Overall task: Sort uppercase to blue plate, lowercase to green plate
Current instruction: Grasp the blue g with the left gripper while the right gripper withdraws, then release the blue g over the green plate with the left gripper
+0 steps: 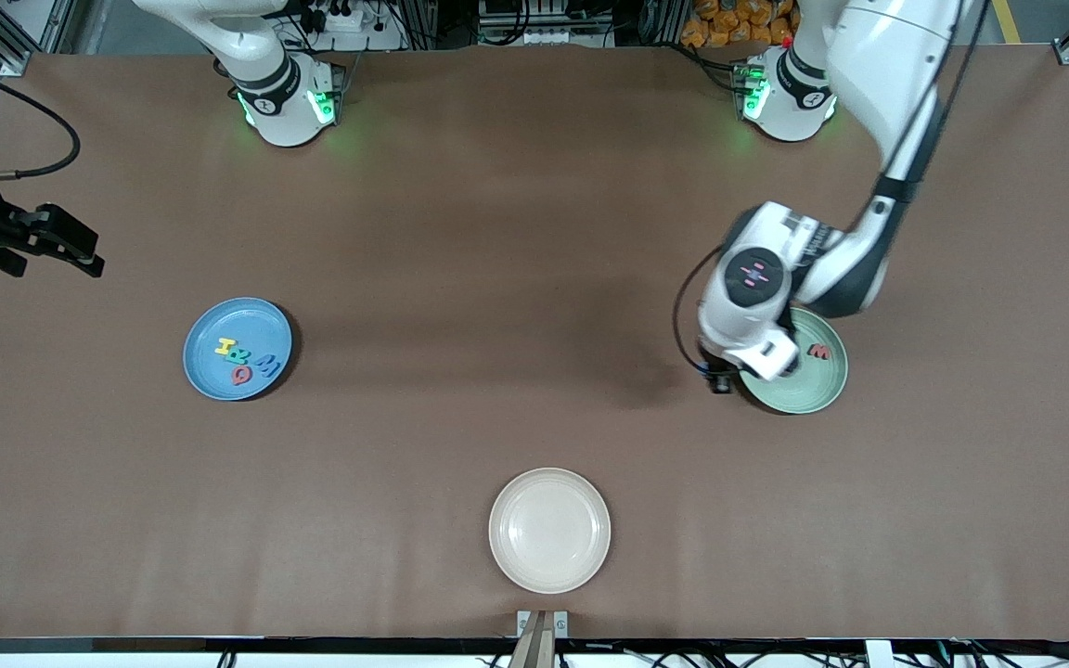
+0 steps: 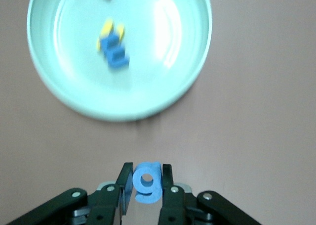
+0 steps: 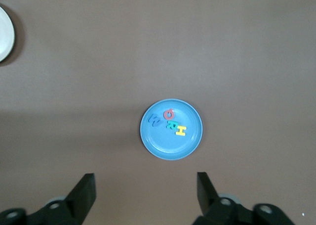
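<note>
I see my left claw (image 2: 146,185) pinching the blue g (image 2: 147,181) beside the green plate (image 2: 192,81) — right claw (image 3: 146,195) spread wide, waiting high over the worktop (image 1: 497,278)

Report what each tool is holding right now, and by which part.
The left tool, by the green plate, pinches the blue g by its two side edges, one finger on each. The right tool, high above the blue plate, stands open and holds nothing.

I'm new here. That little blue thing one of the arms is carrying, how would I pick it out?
Find the pale mint-green plate toward the left arm's end of the brown table. The left gripper hangs beside its rim, shut on a tiny blue foam lowercase g. Unlike the blue, yellow and red letters lying in that plate, it is pinched between two black fingers.
</note>
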Available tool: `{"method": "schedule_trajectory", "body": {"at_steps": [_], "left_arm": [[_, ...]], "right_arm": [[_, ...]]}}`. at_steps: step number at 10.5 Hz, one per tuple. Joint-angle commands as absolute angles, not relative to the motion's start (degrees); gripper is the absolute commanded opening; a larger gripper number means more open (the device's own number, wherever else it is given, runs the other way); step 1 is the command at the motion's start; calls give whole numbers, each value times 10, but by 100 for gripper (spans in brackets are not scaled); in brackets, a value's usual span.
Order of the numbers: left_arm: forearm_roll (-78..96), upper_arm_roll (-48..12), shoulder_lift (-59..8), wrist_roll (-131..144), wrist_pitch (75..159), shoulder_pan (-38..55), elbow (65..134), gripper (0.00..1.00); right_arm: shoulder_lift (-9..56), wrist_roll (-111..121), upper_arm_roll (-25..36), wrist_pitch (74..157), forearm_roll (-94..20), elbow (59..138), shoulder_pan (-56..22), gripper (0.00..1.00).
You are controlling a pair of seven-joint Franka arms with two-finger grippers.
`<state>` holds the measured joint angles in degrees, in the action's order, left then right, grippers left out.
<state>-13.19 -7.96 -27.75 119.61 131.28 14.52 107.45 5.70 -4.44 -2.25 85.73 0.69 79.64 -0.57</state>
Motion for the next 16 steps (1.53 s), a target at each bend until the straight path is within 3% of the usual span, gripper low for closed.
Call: {"method": "schedule_trajectory", "body": {"at_steps": [1, 3, 4, 8, 13, 16], "left_arm": [[-142, -89, -263, 1129, 1291, 84, 1086, 0], [-142, -89, -265, 1087, 1274, 53, 1088, 0], [-142, -89, -266, 1077, 1268, 45, 1088, 99], [-148, -88, -265, 1072, 1264, 40, 1081, 100], [-146, -90, -232, 808, 1240, 35, 1072, 100], [-63, -84, -159, 540, 1212, 25, 1129, 100]], "right_arm": [[67, -48, -19, 841, 4, 776, 7, 100], [67, -1, -8, 841, 3, 776, 8, 100], [67, 7, -2, 841, 3, 776, 8, 100], [67, 32, 9, 831, 5, 776, 6, 100], [65, 33, 11, 823, 7, 765, 5, 100], [65, 33, 11, 809, 6, 755, 5, 100]]}}
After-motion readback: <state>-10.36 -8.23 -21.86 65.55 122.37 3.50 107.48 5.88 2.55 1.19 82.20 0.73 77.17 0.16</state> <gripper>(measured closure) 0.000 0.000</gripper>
